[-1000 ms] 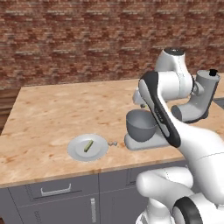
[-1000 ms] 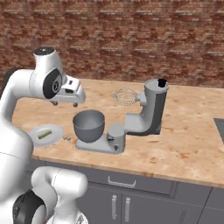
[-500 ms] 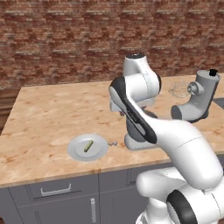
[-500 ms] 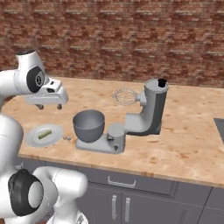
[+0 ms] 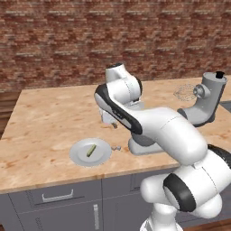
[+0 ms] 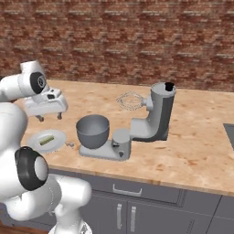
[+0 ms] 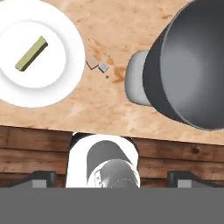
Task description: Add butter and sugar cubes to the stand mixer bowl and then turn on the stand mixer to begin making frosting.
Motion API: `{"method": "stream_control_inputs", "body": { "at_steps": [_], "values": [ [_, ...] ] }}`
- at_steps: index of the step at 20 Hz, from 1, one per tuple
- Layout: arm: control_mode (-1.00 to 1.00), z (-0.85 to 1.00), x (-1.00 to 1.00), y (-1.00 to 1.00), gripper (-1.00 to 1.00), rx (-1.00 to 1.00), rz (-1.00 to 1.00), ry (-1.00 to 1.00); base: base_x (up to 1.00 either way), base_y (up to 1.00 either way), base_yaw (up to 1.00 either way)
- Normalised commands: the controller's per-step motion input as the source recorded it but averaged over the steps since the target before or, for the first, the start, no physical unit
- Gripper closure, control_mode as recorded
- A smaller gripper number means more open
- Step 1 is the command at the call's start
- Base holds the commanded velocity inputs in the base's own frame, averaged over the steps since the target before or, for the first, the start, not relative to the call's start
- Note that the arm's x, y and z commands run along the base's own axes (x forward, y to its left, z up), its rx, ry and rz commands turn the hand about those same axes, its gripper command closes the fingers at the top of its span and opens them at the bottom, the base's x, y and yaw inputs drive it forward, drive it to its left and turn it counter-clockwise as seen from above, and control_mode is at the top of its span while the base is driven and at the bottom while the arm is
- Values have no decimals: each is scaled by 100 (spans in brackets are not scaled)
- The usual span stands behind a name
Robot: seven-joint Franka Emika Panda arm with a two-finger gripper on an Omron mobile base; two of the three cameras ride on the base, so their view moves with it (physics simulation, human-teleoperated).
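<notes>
The butter (image 5: 91, 150) (image 6: 45, 139) (image 7: 31, 53), an olive-yellow stick, lies on a pale round plate (image 5: 103, 155) (image 6: 58, 135) (image 7: 43, 94). Two tiny sugar cubes (image 5: 116, 147) (image 6: 71, 145) (image 7: 97, 64) sit on the counter between the plate and the stand mixer bowl (image 6: 93, 131) (image 7: 192, 65). The grey bowl rests on the stand mixer (image 5: 205, 101) (image 6: 155, 116), whose head is tilted up with the whisk (image 6: 129, 100) raised. My gripper (image 5: 109, 123) (image 6: 49, 117) hovers open and empty above the counter, just behind the plate. Its fingertips (image 7: 39, 177) stand wide apart.
A brick wall backs the wooden counter (image 5: 49, 117) (image 6: 196, 151). Grey drawers and cabinet doors (image 5: 58, 203) (image 6: 128, 201) run below the front edge. My own arm crosses in front of the bowl in the left base view.
The arm has swung leftward and the hand has come lower, from over the bowl area toward the plate. The jaws stayed open. Butter, cubes and mixer have not moved.
</notes>
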Motion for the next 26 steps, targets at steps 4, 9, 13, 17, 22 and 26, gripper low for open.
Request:
{"method": "stream_control_inputs", "body": {
  "at_steps": [4, 9, 13, 17, 22, 26],
  "values": [
    [-100, -57, 15, 10, -100, -1, 28, 18, 0, 0, 0],
    [-100, -44, 17, 14, -100, -2, 33, 23, 0, 0, 0],
    [-100, -28, 1, 6, -100, -1, 37, 18, 0, 0, 0],
    [-100, -19, 9, 2, -100, 0, 39, 25, 0, 0, 0],
    [-100, -34, 1, 1, -100, 0, 36, 12, 0, 0, 0],
    [-100, -33, 1, 11, -100, 0, 21, 2, 0, 0, 0]
  ]
}}
